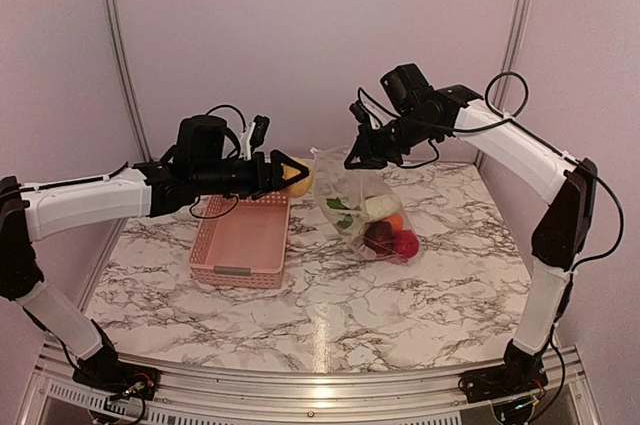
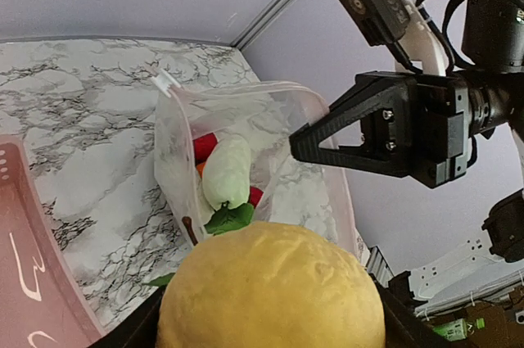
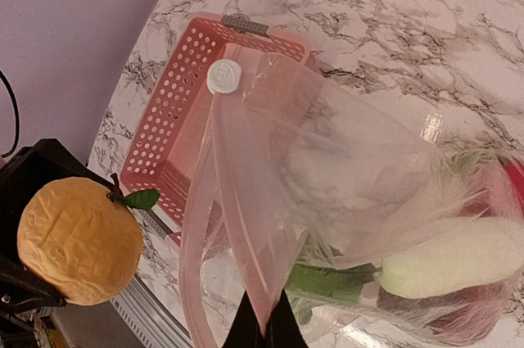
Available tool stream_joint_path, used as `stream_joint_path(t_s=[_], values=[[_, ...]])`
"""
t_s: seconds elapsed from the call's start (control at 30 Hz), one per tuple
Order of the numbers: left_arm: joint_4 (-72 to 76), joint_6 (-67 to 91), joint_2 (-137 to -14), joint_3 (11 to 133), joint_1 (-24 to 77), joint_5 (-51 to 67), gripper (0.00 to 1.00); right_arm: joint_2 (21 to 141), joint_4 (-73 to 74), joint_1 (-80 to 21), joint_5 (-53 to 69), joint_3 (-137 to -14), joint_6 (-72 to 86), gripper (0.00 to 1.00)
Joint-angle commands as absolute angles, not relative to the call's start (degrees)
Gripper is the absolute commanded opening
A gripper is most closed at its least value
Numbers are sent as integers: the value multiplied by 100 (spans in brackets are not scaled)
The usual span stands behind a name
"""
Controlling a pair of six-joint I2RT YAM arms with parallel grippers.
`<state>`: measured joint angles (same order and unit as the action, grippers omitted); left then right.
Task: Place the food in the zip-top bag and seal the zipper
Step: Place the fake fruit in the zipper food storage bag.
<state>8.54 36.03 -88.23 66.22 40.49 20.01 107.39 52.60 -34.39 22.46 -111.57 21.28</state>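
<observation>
While the white grey-veined marble tabletop [image 1: 330, 315] is carrying everything, the two arms are meeting above its far half. The left arm [image 1: 90, 200] is reaching in from the left and the right arm [image 1: 520, 150] is bending down from the right.

The pink perforated plastic basket [image 1: 243, 240] is sitting left of centre. Just to its right, the large clear crinkly zip-top bag [image 1: 365, 210] is resting its bottom on the tabletop. Its upper edge is hanging from the right jaws, which are pinched tight on the rim.

The bag's mouth is gaping towards the left arm. Inside, a white oblong toy vegetable [image 2: 227, 172] with green leaves is lying on top, with a red piece [image 1: 405, 243], an orange piece [image 1: 396, 222] and a dark purple piece [image 1: 379, 236] lying beneath it.

The left jaws are standing wide around a round yellow-orange toy fruit [image 2: 270, 291]. They are holding it in the air over the basket's far right corner, just short of the open mouth.

The narrow press-seal zipper strip [image 3: 201, 225] is running unsealed along the rim, and its small white round slider [image 3: 223, 76] is sitting at the far end.
</observation>
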Motion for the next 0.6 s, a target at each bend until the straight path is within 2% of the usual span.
stream_joint_path(t_s=[0.0, 0.27, 0.57], values=[[1489, 3783, -9071, 6937, 4143, 2640, 63, 10811, 5081, -3523, 2355, -11128, 2220, 0], [1247, 3929, -9707, 7545, 4191, 2539, 58, 10826, 5159, -3524, 2360, -11251, 2180, 0], [921, 4644, -10492, 8450, 4199, 2003, 58, 10830, 5268, -3519, 2360, -11412, 2169, 0]])
